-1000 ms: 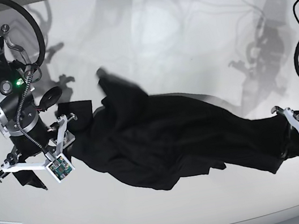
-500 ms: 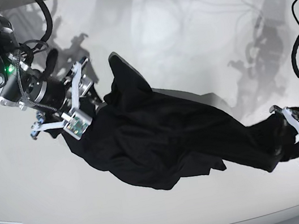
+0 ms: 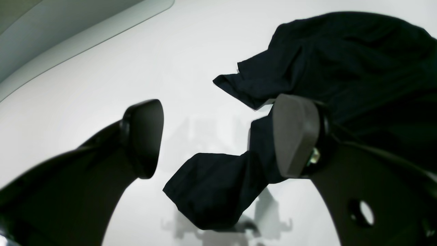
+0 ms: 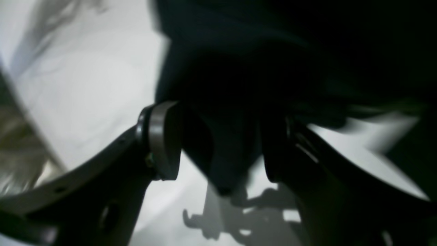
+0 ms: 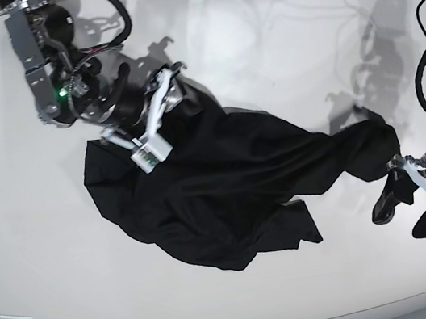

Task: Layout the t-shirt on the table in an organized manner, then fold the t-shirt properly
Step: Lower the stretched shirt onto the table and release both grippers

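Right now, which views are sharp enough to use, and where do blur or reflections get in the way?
Base view: sharp, arm shadows and reflections on the glossy table. Left wrist view: t-shirt crisp, near jaws soft. Right wrist view: motion-blurred, dark, cloth detail lost.

**White table with one black t-shirt on it**

The table (image 5: pixel 259 45) is white, glossy and smooth, with a rounded front edge. It fills almost the whole base view. The black t-shirt (image 5: pixel 226 190) lies directly on it, crumpled and with many wrinkles, stretched from the left part toward the lower right. One narrow end of the cloth reaches far to the right. Soft shadows and reflections show on the bare surface around it.
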Tool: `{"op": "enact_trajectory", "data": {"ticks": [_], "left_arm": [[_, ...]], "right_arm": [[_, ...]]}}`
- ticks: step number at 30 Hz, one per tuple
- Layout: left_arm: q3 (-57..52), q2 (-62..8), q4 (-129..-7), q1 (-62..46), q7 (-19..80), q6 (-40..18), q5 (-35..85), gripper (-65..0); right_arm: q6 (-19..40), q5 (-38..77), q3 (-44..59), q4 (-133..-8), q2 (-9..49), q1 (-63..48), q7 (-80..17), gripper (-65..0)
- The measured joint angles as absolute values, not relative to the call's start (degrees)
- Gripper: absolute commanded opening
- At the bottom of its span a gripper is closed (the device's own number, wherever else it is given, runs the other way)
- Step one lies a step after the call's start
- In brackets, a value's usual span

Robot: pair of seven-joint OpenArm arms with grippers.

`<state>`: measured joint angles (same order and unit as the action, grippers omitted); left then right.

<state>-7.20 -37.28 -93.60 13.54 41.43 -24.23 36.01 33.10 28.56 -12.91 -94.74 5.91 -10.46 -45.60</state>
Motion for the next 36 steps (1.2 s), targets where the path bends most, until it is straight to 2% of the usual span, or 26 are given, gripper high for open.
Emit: {"op": "enact_trajectory", "data": {"ticks": [3,5,8,9,12,17,22,28,29,32,36], "left_arm": [[-7.20,-37.15,-93.60,13.52,42.50,-24.23,36.73,-15.6],[-7.20,-37.15,-93.60,13.52,42.52,-24.64,38.24,-15.6],[-7.20,-37.15,-93.60,13.52,44.49,-29.15,40.58,-15.6],[-7.20,-37.15,-93.60,13.52,45.76,-29.78,41.65,-15.6],[-7.20,-37.19,-93.60,13.52,48.75,-33.71,45.58,-15.6],[-7.20,-37.06,-93.60,13.23,53.43,-38.39,53.74,-15.6],[-7.33,-36.75,-93.60,9.26,54.19,-39.70,57.63,-15.6],[-7.31,-34.13,-93.60,6.02,54.02,-39.68,57.84,-15.6],[-7.31,-33.85,-93.60,5.39,54.08,-39.70,57.87,-15.6],[-7.31,-32.12,-93.60,4.47,54.48,-39.68,57.82,-15.6],[-7.31,-29.93,-93.60,4.62,54.02,-39.68,57.91,-15.6]], "right_arm": [[38.83,29.71,-17.76,-93.71,2.28,-10.48,-45.84,-46.7],[39.27,32.01,-22.79,-93.71,-0.10,-9.87,-45.69,-51.9],[39.51,30.41,-31.51,-93.86,-2.98,-6.48,-46.87,-61.2],[39.55,30.22,-33.67,-94.43,-3.38,-4.97,-47.99,-63.8],[39.68,30.39,-36.47,-98.48,-3.20,-1.74,-49.98,-64.2],[39.94,25.91,-32.60,-106.74,-2.46,0.62,-61.36,-51.8],[29.74,15.44,-21.56,-107.33,2.87,0.58,-59.61,-35.3],[25.87,14.33,-7.77,-107.18,12.40,-1.87,-56.80,-34.3],[25.85,14.35,-6.17,-106.69,13.37,-2.83,-55.57,-32.5],[26.85,14.59,-4.01,-102.04,15.07,-3.77,-53.25,-23.1],[29.06,14.76,-4.01,-91.68,15.03,-2.98,-46.94,-21.9]]}}
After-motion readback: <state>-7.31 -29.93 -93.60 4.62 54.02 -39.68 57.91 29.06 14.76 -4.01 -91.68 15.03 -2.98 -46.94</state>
